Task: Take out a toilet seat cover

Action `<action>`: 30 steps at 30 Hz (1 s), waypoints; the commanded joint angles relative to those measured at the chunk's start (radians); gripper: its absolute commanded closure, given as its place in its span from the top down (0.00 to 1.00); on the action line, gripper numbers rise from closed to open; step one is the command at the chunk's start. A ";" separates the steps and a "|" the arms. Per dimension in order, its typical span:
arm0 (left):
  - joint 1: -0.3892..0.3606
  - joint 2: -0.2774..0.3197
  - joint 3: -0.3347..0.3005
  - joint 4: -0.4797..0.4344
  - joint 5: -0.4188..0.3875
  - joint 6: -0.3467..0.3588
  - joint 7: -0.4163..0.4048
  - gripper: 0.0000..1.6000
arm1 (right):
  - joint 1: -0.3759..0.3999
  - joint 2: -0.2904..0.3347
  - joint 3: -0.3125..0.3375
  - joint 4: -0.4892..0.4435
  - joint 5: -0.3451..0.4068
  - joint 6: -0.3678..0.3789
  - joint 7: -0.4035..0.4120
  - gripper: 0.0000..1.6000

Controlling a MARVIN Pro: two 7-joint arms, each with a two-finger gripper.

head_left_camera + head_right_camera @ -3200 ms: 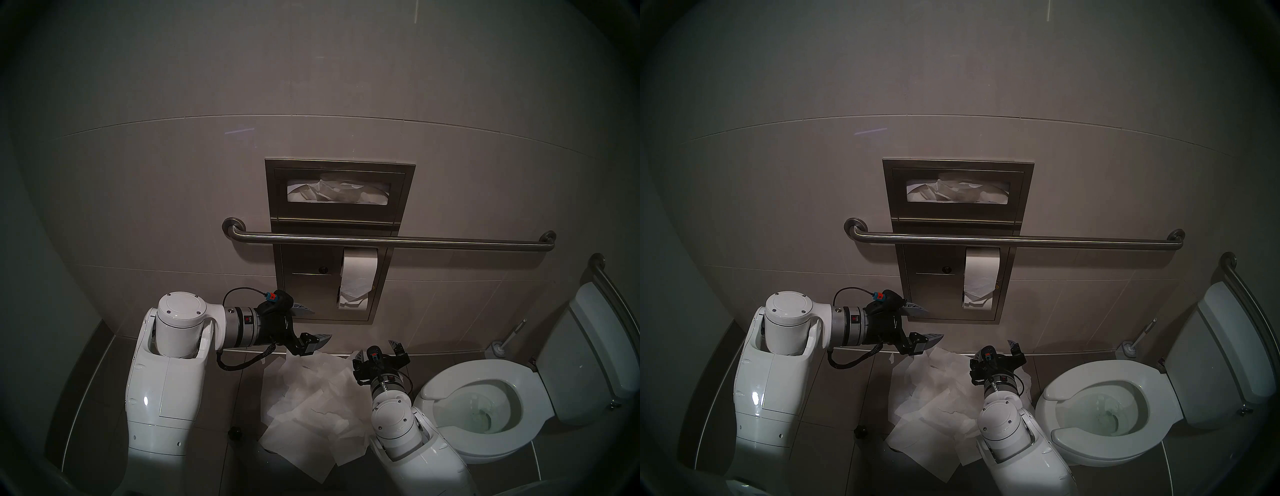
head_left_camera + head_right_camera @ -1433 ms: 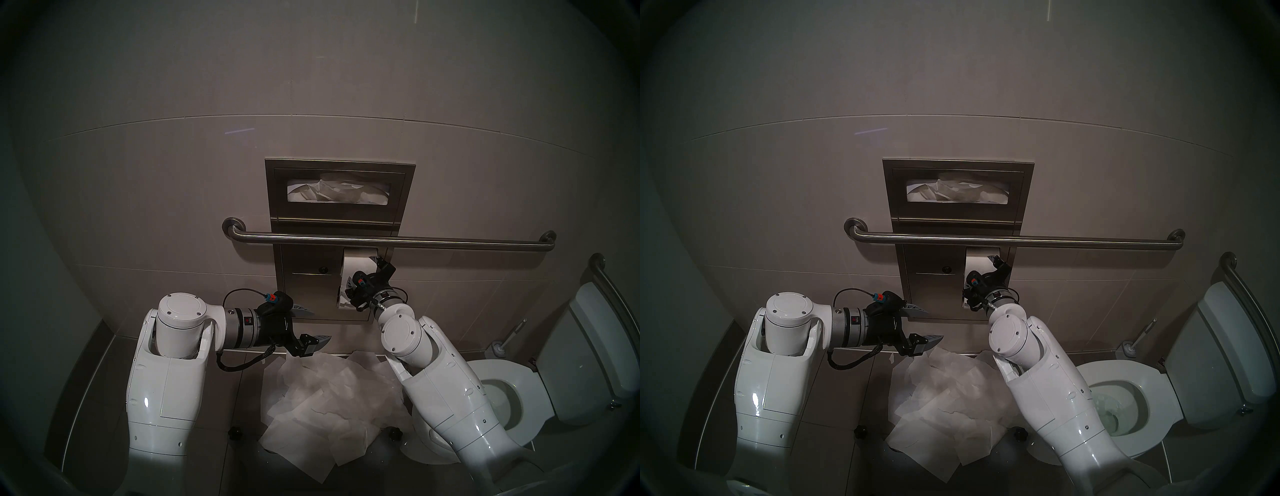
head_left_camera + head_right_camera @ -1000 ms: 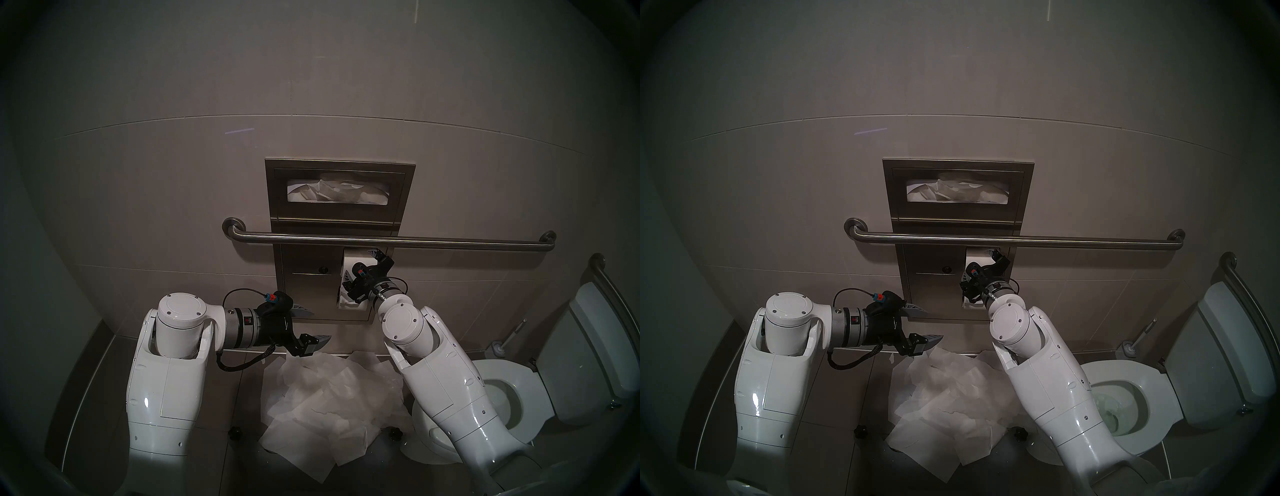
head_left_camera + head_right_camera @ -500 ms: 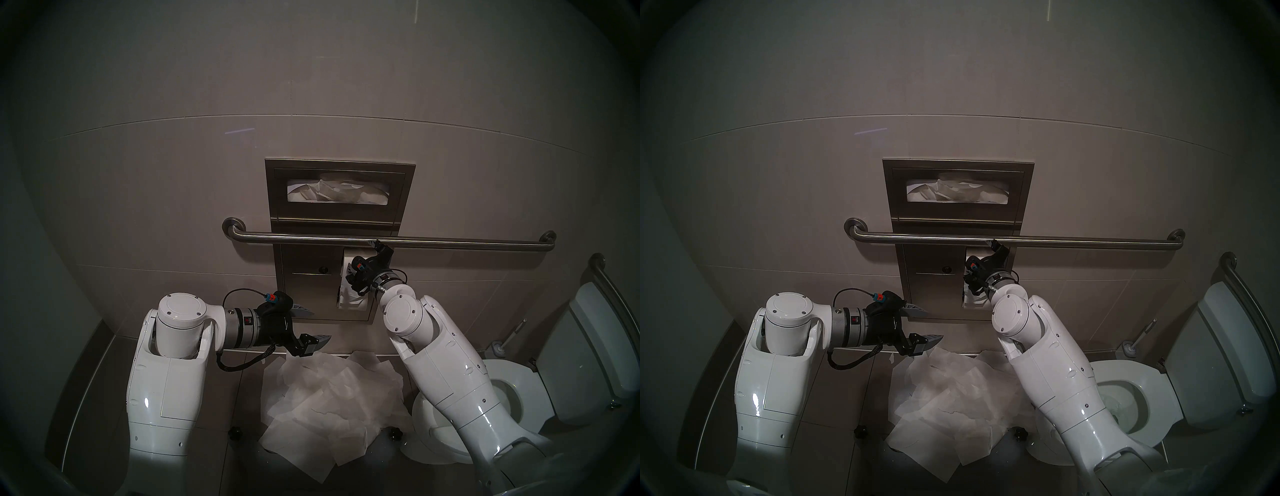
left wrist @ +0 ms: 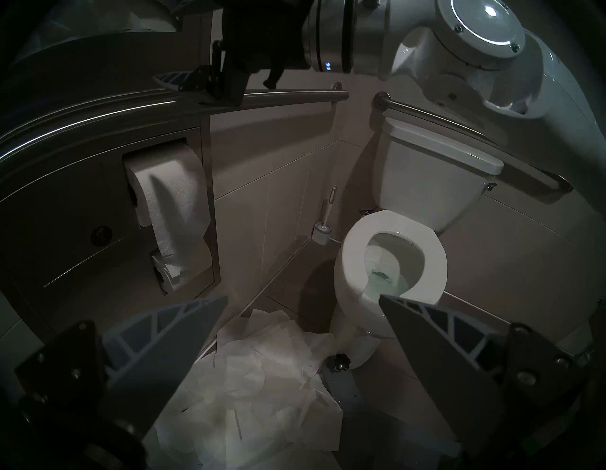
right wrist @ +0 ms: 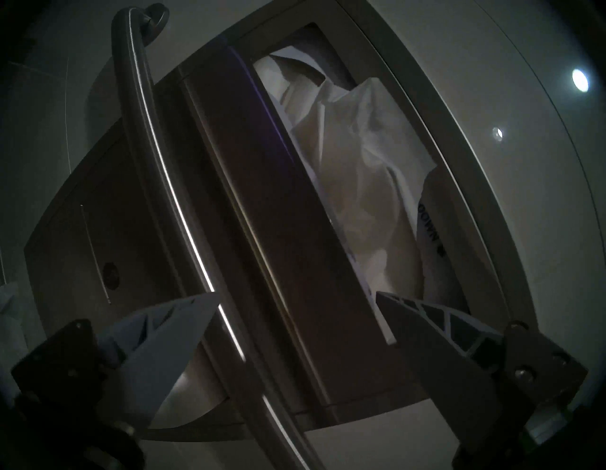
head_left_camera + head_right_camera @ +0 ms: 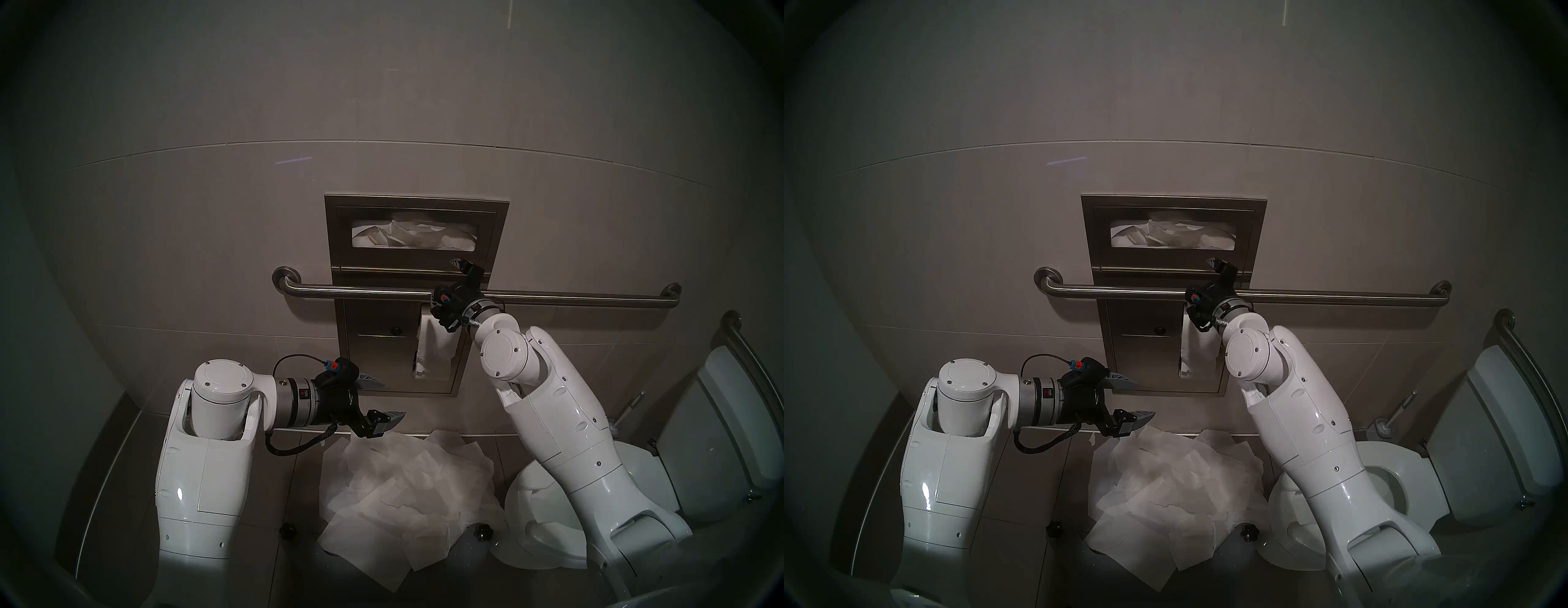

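My right gripper (image 6: 296,297) is open and holds nothing; in the right wrist view its fingers stand on both sides of the grab bar (image 6: 183,210), low in the frame. The toilet seat cover (image 6: 357,170) sits crumpled in the dispenser slot (image 7: 415,236), upper right of that view. My left gripper (image 5: 303,298) is open too, above loose sheets (image 7: 407,496) on the floor.

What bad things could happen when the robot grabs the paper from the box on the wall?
1. The right gripper sits open right at the grab bar; reaching in, a finger might bump it.
2. The toilet seat cover in the dispenser looks thin and crumpled, so it may tear or several could come out.
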 commanded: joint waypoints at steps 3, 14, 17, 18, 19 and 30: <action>-0.017 -0.006 0.001 -0.020 -0.007 -0.001 -0.003 1.00 | 0.116 -0.030 -0.005 -0.005 -0.072 -0.069 0.035 1.00; -0.018 -0.008 0.000 -0.019 -0.004 -0.003 -0.006 1.00 | 0.197 -0.050 0.023 0.021 -0.135 -0.162 0.107 1.00; -0.018 -0.008 0.000 -0.019 -0.004 -0.003 -0.006 1.00 | 0.221 -0.057 0.032 0.035 -0.146 -0.184 0.121 1.00; -0.018 -0.009 -0.001 -0.019 -0.004 -0.003 -0.006 1.00 | 0.211 -0.062 0.042 0.028 -0.152 -0.195 0.122 1.00; -0.018 -0.009 -0.001 -0.019 -0.004 -0.003 -0.007 1.00 | 0.209 -0.065 0.047 0.026 -0.157 -0.203 0.124 1.00; -0.018 -0.011 -0.002 -0.021 -0.002 -0.003 -0.009 1.00 | 0.289 -0.089 0.074 0.087 -0.200 -0.287 0.150 1.00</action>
